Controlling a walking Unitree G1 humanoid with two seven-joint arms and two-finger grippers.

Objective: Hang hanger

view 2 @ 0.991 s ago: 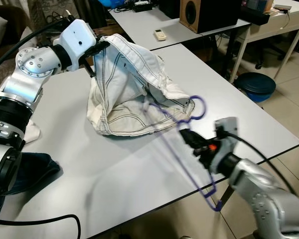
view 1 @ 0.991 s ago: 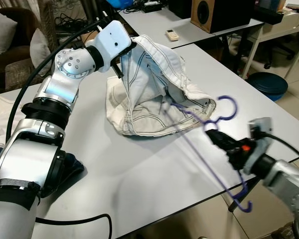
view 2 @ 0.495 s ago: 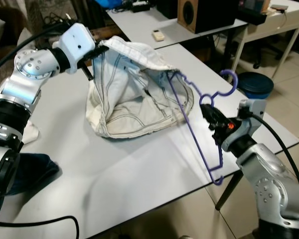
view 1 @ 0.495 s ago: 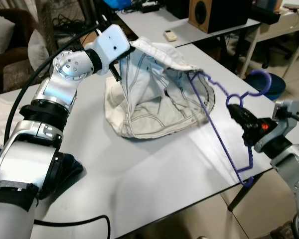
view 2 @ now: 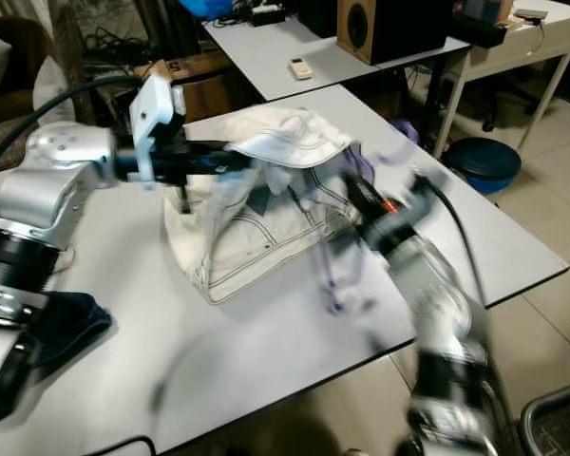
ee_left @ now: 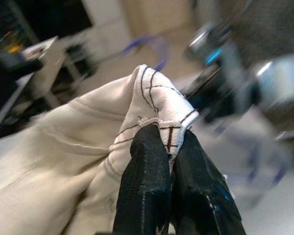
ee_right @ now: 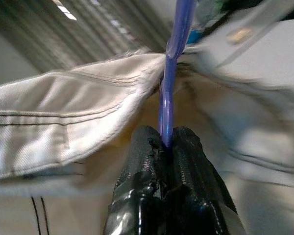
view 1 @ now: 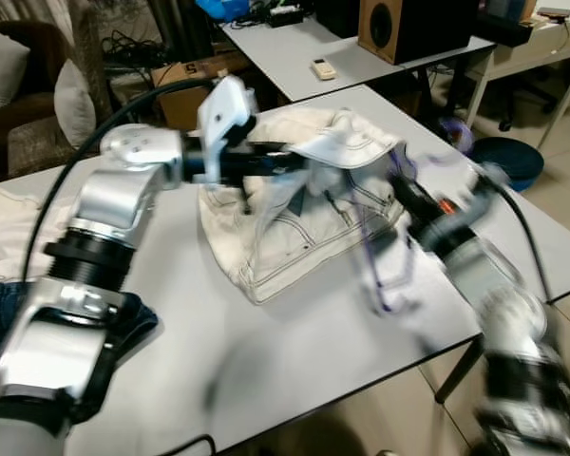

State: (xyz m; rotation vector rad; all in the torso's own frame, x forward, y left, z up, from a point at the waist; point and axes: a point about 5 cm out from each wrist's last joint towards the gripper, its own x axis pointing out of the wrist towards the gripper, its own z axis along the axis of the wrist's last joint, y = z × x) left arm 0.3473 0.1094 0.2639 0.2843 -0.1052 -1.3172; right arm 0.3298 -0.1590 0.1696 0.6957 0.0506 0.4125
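Note:
A cream-white denim garment (view 1: 294,228) lies bunched on the white table (view 1: 266,351). My left gripper (view 1: 290,163) is shut on its waistband and holds that edge lifted; in the left wrist view the black fingers (ee_left: 147,166) pinch the stitched hem (ee_left: 159,110). My right gripper (view 1: 406,193) reaches in from the right, blurred, close beside the raised edge. It is shut on a purple wire hanger (ee_right: 175,68), whose wire passes just under the garment's edge (ee_right: 73,107). The hanger's hook (view 1: 456,133) and lower bar (view 1: 380,290) show as purple smears.
Dark blue jeans (view 1: 19,309) and a white cloth (view 1: 5,214) lie at the table's left. A second table behind carries a remote (view 1: 325,67) and a wooden speaker (view 1: 399,27). A blue bin (view 1: 518,157) stands on the floor at the right, past the table edge.
My right arm has swung left and in toward the garment with the hanger. My left gripper has carried the raised waistband rightward. Both arms are motion-blurred.

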